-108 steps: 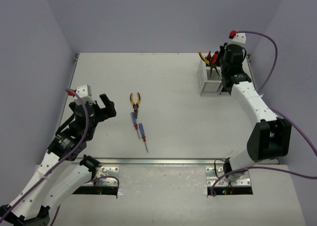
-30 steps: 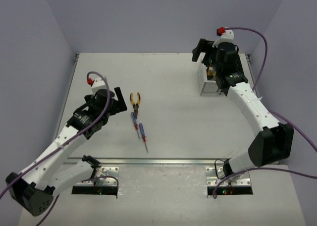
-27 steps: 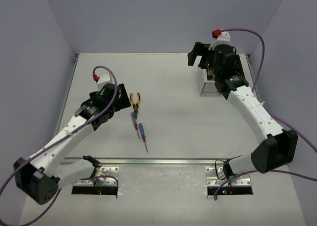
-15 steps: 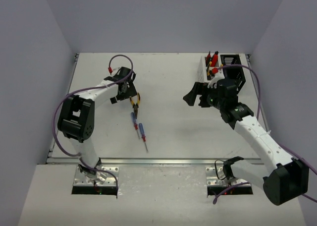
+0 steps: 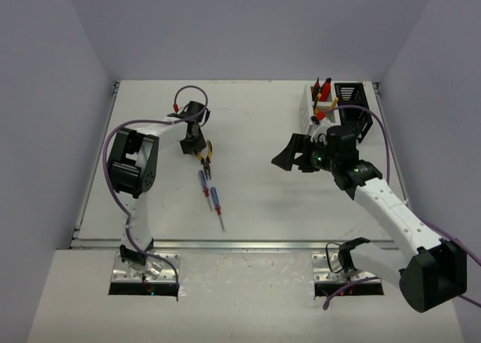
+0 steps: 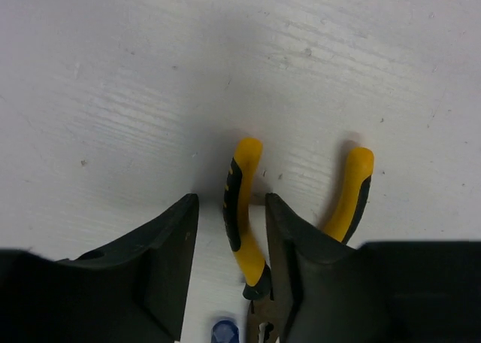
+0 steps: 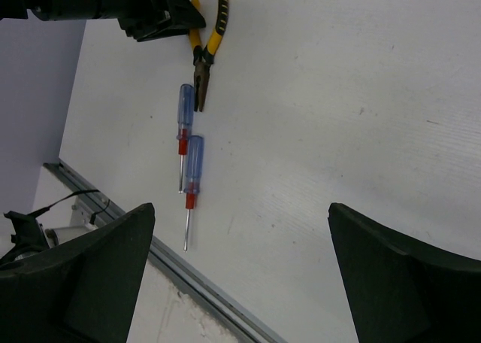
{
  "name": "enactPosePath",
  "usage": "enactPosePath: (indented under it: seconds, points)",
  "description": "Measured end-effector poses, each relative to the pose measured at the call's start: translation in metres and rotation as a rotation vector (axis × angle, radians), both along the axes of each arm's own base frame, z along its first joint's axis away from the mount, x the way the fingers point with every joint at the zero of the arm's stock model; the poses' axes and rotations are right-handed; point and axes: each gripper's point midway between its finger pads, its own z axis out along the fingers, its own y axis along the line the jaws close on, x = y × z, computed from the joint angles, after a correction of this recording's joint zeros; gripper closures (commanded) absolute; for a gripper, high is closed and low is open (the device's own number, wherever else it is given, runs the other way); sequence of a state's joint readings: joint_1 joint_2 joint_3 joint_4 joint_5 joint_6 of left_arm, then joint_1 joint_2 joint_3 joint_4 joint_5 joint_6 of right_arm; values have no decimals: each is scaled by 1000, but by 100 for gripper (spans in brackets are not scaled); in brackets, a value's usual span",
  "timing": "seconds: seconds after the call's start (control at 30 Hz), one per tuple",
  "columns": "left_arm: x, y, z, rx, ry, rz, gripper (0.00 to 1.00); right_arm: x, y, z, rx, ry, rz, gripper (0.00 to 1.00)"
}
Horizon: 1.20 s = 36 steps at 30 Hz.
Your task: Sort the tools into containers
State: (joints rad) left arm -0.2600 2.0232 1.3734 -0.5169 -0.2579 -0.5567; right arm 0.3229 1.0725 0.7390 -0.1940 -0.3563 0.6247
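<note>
Yellow-handled pliers lie flat on the table's left half. My left gripper is down over them. In the left wrist view its fingers straddle one handle of the pliers: the right finger is close against it and a gap shows on the left. The other handle lies outside the jaws. Two blue-and-red screwdrivers lie just nearer. My right gripper hangs open and empty over mid-table, apart from the white bin and black bin at the back right.
Red and yellow tool handles stick up from the white bin. In the right wrist view the pliers, both screwdrivers and a metal rail at the table's near edge show beyond my right gripper.
The left gripper's jaws have narrowed round one pliers handle. The right gripper has shifted a little left, away from the bins, and opened wide.
</note>
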Motion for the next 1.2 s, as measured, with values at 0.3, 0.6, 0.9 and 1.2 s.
enactPosePath:
  seconds: [0.3, 0.6, 0.9, 1.2]
  points:
    - [13, -4, 0, -11, -27, 1, 100, -2, 2, -3, 2, 21, 12, 6]
    - [22, -23, 4, -76, -65, -38, 100, -2, 8, -16, 7, 66, 51, 6]
    - [5, -80, 59, -187, -240, -179, 100, 1, 28, -44, 34, 131, 171, 11]
    - [-21, -137, 169, -383, -493, -348, 100, 25, 76, -8, 116, 22, 330, 18]
